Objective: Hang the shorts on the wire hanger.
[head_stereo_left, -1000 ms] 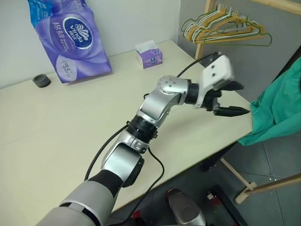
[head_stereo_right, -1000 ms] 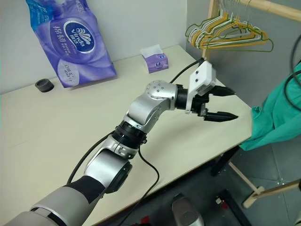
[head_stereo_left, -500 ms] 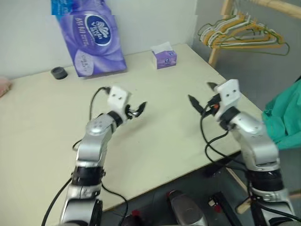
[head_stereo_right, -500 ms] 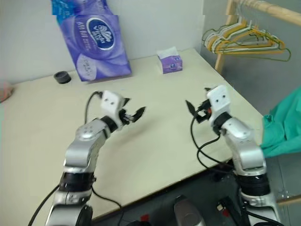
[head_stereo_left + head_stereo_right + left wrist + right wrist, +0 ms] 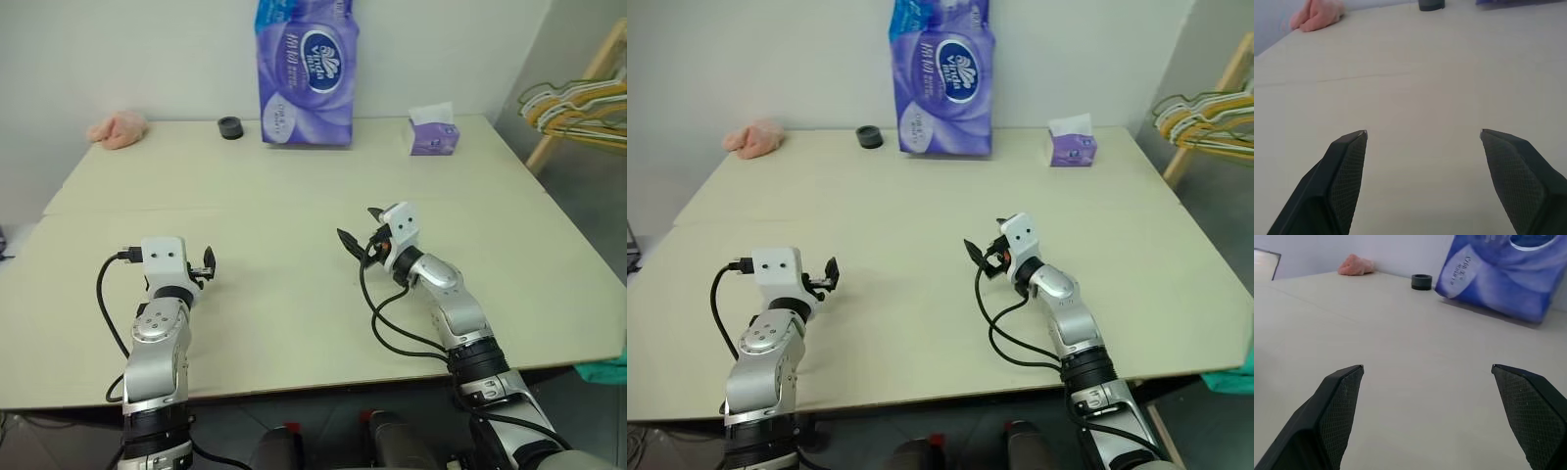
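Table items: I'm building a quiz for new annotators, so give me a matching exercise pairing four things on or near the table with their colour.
Things:
1. cloth lump
2. tissue pack
3. small ring
4. hangers

Colours:
a. black
b. yellow and green
c. pink
d. purple

Pairs: 1-c, 2-d, 3-a, 4-b. The cloth lump, tissue pack and small ring sit along the table's far edge; the hangers hang off to the robot's right, beyond the table.
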Available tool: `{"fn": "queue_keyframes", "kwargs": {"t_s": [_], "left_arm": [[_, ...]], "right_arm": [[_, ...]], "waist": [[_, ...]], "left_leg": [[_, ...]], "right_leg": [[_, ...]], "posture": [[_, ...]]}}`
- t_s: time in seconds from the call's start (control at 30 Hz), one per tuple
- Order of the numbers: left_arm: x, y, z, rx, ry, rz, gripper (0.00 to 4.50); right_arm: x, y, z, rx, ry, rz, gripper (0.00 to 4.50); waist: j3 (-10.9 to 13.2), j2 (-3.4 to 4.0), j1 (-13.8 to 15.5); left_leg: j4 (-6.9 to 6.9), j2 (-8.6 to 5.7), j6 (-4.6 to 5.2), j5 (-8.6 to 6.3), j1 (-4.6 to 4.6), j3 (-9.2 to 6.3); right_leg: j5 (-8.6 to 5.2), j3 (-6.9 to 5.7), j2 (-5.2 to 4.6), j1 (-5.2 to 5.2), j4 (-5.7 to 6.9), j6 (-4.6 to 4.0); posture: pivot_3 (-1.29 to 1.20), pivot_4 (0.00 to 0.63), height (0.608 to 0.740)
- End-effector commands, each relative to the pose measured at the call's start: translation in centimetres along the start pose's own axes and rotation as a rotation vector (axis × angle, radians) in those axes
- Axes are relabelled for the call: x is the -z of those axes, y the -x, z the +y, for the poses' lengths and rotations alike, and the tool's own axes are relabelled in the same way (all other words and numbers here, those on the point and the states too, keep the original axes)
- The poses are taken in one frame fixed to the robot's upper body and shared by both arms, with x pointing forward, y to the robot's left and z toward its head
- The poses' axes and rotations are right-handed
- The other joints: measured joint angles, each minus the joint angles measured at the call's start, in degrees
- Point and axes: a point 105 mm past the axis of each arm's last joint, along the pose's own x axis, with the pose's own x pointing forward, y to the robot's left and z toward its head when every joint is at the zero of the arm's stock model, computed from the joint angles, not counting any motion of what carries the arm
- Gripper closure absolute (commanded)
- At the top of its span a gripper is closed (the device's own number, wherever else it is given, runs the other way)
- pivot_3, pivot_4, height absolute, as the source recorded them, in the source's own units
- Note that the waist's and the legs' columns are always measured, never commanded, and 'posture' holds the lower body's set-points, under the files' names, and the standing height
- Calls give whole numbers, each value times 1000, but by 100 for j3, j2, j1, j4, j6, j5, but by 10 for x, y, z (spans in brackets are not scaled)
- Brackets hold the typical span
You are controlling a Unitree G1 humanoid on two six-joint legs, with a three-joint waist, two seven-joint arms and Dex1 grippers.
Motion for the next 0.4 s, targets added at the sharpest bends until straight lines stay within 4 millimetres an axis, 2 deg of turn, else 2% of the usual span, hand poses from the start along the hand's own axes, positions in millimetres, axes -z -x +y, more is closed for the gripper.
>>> {"fn": "queue_keyframes", "kwargs": {"t_s": [0.03, 0.17, 0.4], "left_arm": [[-19, -7, -10, 61, -9, -62, 598], [-22, -9, -16, 92, -7, -70, 598], [-24, -3, -23, 116, 21, -101, 598]], "right_arm": [[-6, 4, -6, 16, -2, -42, 24], [-6, 5, -5, 14, -9, -47, 24], [-8, 5, -4, 6, -2, -53, 24]], "waist": [[0, 0, 147], [0, 0, 275], [0, 0, 282]], "left_leg": [[0, 1, -1, 1, 1, 0], [0, 6, -7, 5, 1, 0], [-1, 25, -17, 11, 1, 0]], "right_leg": [[2, -1, 1, 0, 0, -3], [6, -3, 10, 0, -1, -10], [12, -4, 30, 0, -2, -21]], "posture": [[36, 106, 740], [37, 106, 740], [34, 103, 740]]}}
